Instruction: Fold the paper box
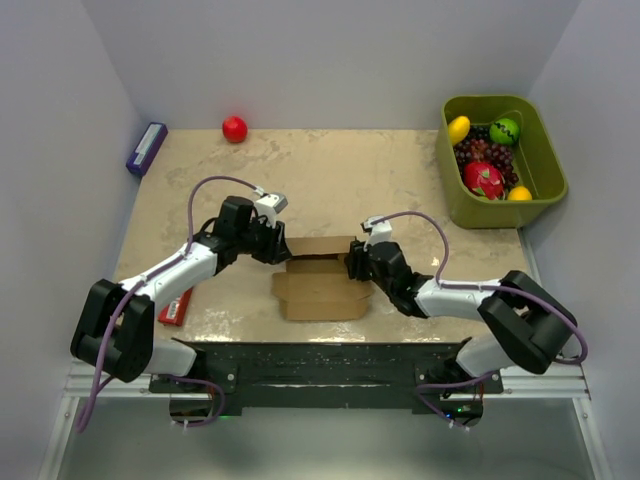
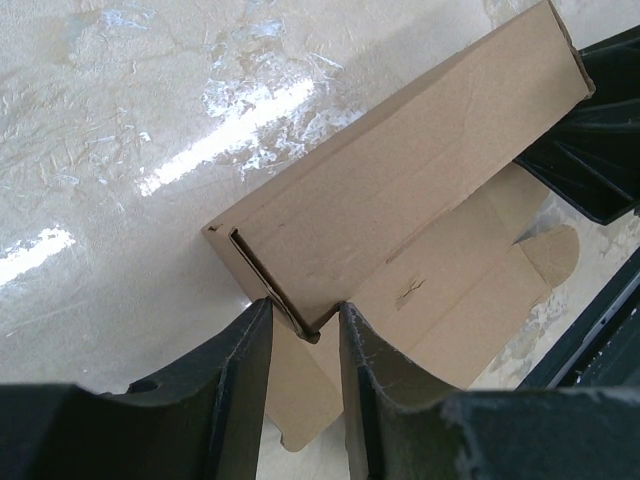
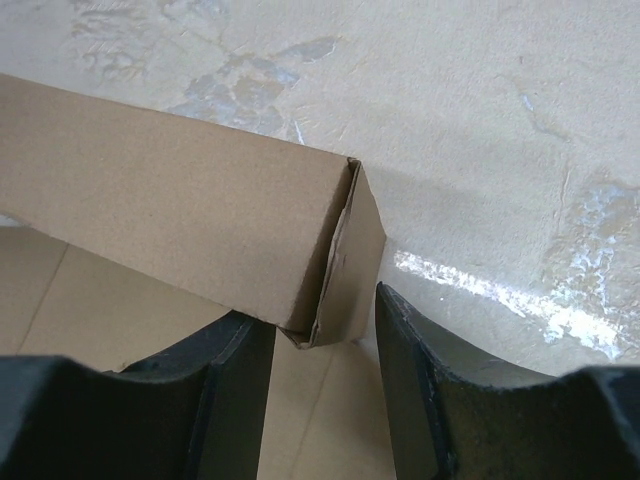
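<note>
left end effector [image 2: 305, 335] pinching paper box [image 2: 400, 200] corner | right end effector [image 3: 320, 325] straddles other end, grip unclear

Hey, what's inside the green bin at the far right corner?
Fruit: a yellow fruit, a green fruit, dark grapes and a red dragon fruit. The bin floor beneath them is covered.

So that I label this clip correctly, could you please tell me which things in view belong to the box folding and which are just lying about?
Part of the job: the paper box; the left hand and the right hand, one at each end of it.
Lying about: the red ball; the purple box; the flat red box; the green bin of fruit.
</note>
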### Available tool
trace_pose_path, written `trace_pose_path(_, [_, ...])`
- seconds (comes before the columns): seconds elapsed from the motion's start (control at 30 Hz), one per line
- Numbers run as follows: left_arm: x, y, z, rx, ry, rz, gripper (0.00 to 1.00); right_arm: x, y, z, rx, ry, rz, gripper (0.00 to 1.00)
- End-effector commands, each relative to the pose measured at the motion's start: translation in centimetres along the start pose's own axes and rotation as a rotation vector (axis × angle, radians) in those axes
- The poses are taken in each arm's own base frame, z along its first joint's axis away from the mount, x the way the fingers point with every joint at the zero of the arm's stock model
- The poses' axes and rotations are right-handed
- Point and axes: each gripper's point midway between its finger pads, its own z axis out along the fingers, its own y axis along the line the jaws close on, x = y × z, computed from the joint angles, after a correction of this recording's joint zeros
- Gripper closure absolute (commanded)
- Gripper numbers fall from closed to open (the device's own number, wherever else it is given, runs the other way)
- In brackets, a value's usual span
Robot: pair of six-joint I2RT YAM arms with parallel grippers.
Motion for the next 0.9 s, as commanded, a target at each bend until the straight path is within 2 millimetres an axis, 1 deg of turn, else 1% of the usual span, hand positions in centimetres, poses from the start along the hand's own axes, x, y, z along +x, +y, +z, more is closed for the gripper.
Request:
trace_pose_path(0.0, [-0.4, -0.4, 0.0, 0.023, 0.008, 0.023, 0.64, -2.3, -0.1, 0.5, 0.034, -0.111, 0.047, 0.54])
trace_pose_path(0.23, [-0.2, -0.6, 0.2, 0.038, 0.014, 0.019, 0.64, -2.1, -0.3, 1.0, 0.049, -0.131, 0.075, 0.60])
trace_pose_path(0.47, [-0.2, -0.7, 0.2, 0.050, 0.016, 0.019, 0.65, -1.6, -0.2, 1.2, 0.050, -0.120, 0.070, 0.69])
trace_pose_path(0.63, [-0.4, -0.9, 0.1, 0.056, 0.008, 0.025, 0.65, -1.5, -0.4, 1.2, 0.060, -0.116, 0.065, 0.70])
trace_pose_path(0.73, [-0.9, -1.0, -0.3, 0.051, -0.015, 0.041, 0.60, -1.5, -0.7, 1.1, 0.072, -0.118, 0.068, 0.69])
trace_pose_path(0.77, [-1.1, -1.0, -0.5, 0.046, -0.023, 0.049, 0.53, -1.5, -0.8, 1.0, 0.074, -0.118, 0.066, 0.68])
trace_pose_path(0.83, [-2.1, -1.0, -1.1, 0.032, -0.064, 0.081, 0.45, -1.5, -0.8, 1.0, 0.074, -0.118, 0.063, 0.68])
trace_pose_path(0.87, [-2.4, -1.0, -1.4, 0.027, -0.082, 0.098, 0.36, -1.6, -0.7, 0.9, 0.070, -0.120, 0.063, 0.67])
